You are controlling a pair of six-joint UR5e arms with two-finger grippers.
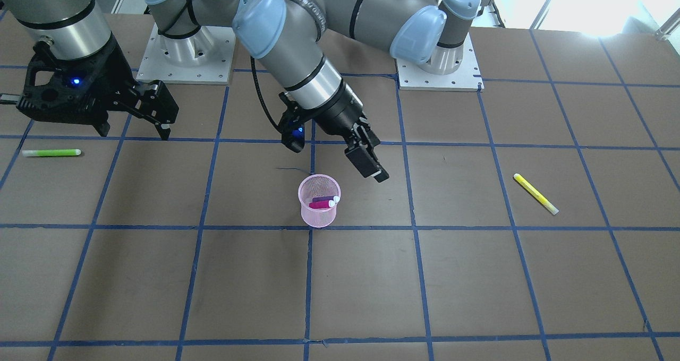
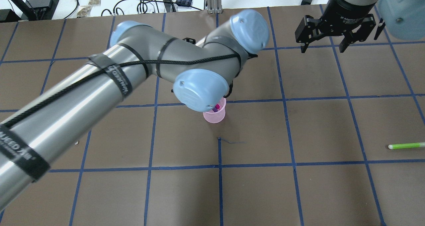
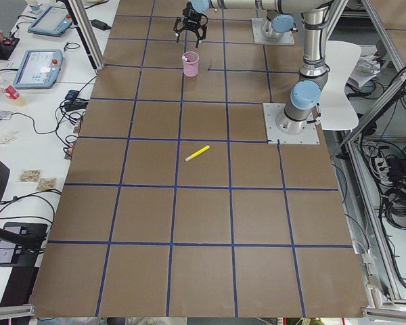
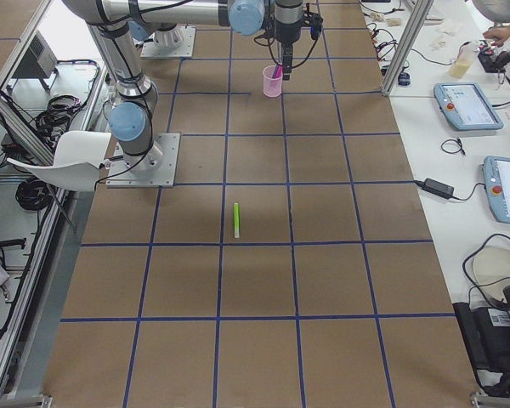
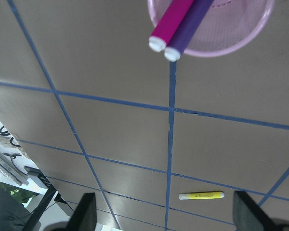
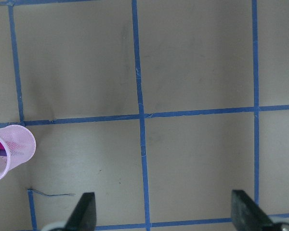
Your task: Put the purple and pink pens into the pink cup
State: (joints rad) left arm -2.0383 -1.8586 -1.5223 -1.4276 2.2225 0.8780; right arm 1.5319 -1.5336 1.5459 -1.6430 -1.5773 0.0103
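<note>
The pink mesh cup (image 1: pixel 317 212) stands upright on the table (image 1: pixel 478 286). The purple pen (image 1: pixel 324 198) and the pink pen (image 1: pixel 321 205) lean inside it. In the front-facing view the left gripper (image 1: pixel 373 167) hangs at 1 o'clock from the cup, wide and empty. The right gripper (image 1: pixel 133 127) is far off at 10 o'clock, also wide and empty.

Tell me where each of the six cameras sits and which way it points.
Front-facing: across the table, facing the robot, steeply down; left arm, right arm.
Overhead: behind the robot, looking forward; left arm dominates.
Exterior left: table end, lengthwise; left arm's base, yellow pen.
Exterior right: opposite end; right arm's base, green pen.
Left wrist: down on pink cup; left gripper open.
Right wrist: down on table; right gripper open.
Every view shares the pink cup.
</note>
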